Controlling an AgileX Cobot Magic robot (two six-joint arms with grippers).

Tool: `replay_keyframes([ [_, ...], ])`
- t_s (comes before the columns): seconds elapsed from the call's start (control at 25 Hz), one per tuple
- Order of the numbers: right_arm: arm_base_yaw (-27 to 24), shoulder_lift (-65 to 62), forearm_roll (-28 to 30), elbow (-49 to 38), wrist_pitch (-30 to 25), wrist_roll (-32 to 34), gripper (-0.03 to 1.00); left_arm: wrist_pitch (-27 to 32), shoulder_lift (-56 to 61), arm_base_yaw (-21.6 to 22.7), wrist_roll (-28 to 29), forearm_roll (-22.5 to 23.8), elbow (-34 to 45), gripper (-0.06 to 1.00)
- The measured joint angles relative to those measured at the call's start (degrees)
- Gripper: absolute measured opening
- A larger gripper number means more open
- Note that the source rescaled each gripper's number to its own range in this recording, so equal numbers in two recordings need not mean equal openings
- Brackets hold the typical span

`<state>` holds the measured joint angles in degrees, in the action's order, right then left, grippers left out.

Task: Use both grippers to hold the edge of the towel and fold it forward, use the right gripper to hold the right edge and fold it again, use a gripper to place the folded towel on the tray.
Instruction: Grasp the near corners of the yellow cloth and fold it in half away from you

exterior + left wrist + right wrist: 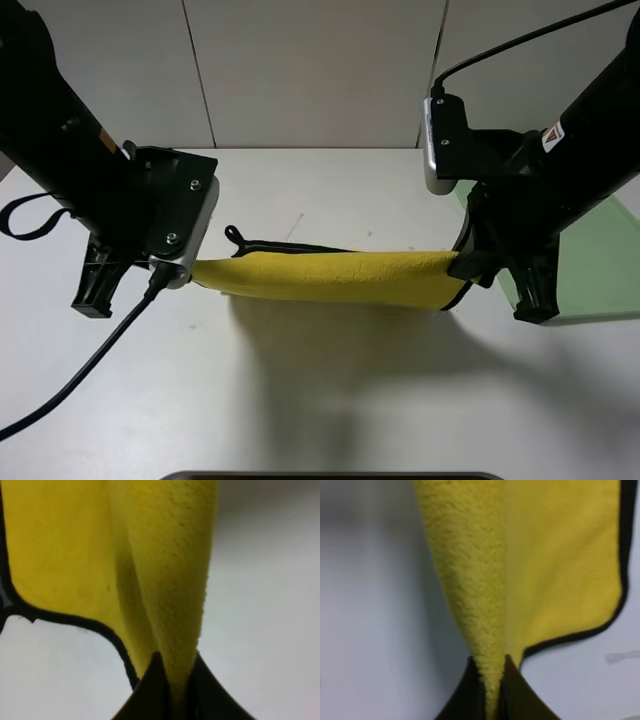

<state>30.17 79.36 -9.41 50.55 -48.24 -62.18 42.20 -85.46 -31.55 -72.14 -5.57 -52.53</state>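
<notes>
Left pincer and right pincer each clamp one end of the towel. It is stretched mid-frame above the surface, with the tray at the right edge. Best to move both forward evenly, taut, so the edges line up.

A yellow towel hangs in the middle of the frame, pulled out long between two black arms. The left gripper pinches its left end. The right gripper pinches its right end. A green tray lies at the right edge, on the white table.
</notes>
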Motion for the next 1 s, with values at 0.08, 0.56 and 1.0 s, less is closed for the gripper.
replay_keyframes([
  [0.08, 0.0, 0.0, 1.0, 0.0, 1.6, 0.4, 0.0, -0.9, -0.3, 0.0, 0.2, 1.3, 0.0, 0.0],
  [0.56, 0.0, 7.0, 7.3, 0.0, 6.8, 4.6, 0.0, -12.4, -7.7, 0.0, 4.5, 4.7, 0.0, 0.0],
  [1.0, 0.0, 13.3, 12.9, 0.0, 14.3, 6.5, 0.0, -21.8, -15.0, 0.0, 6.7, 7.9, 0.0, 0.0],
])
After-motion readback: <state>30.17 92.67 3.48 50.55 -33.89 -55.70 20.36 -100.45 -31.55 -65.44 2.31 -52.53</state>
